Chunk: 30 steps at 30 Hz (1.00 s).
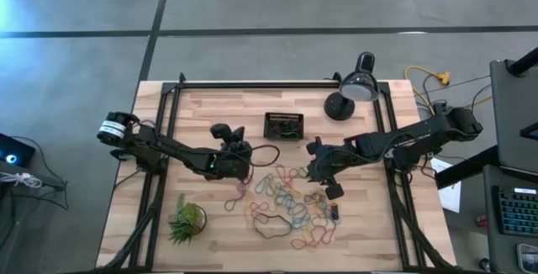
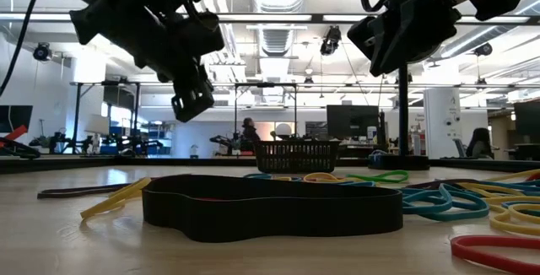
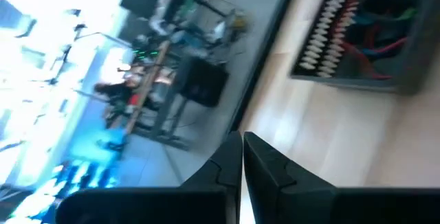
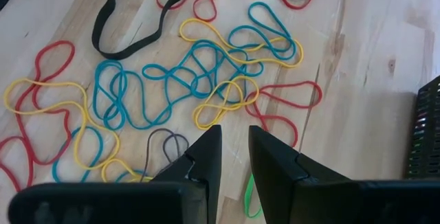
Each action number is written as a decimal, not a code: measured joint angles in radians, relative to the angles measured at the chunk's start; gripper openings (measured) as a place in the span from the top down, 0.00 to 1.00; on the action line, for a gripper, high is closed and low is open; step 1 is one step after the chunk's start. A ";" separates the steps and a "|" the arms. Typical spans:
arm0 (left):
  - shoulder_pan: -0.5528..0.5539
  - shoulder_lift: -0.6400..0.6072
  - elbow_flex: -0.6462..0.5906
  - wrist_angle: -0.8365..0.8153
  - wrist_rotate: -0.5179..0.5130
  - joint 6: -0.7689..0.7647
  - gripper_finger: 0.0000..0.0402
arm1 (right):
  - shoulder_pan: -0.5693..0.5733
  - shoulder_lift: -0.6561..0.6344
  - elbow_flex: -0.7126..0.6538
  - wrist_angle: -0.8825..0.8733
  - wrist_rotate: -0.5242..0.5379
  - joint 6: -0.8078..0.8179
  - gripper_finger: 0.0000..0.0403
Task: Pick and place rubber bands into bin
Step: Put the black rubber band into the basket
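Many coloured rubber bands lie loose on the wooden table, right of centre toward the near edge; they also show in the right wrist view. A wide black band lies nearest the low camera. The black ribbed bin stands at the far centre and holds a few bands. My left gripper hangs above the table left of the bin, shut and empty. My right gripper hangs above the pile's far edge, slightly open and empty, with the bin's wall beside it.
A black desk lamp stands at the far right. A spiky green plant stands near the near left corner. Black frame rails run along the far edge and down both sides. Bare wood lies between the plant and the pile.
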 joint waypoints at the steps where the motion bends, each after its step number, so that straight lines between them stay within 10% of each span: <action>1: 0.002 0.000 0.000 0.001 -0.007 0.000 1.00 | 0.000 0.000 -0.004 0.003 0.000 0.000 0.83; 13: 0.004 0.008 0.000 0.008 0.025 -0.007 0.81 | 0.000 0.000 -0.047 0.047 0.000 0.001 0.83; 21: -0.010 0.009 0.000 -0.003 0.471 0.022 0.79 | 0.000 0.000 -0.054 0.049 -0.001 0.019 0.83; 30: -0.077 0.009 0.000 -0.129 0.691 0.022 0.78 | 0.000 0.000 -0.083 0.059 -0.001 0.019 0.83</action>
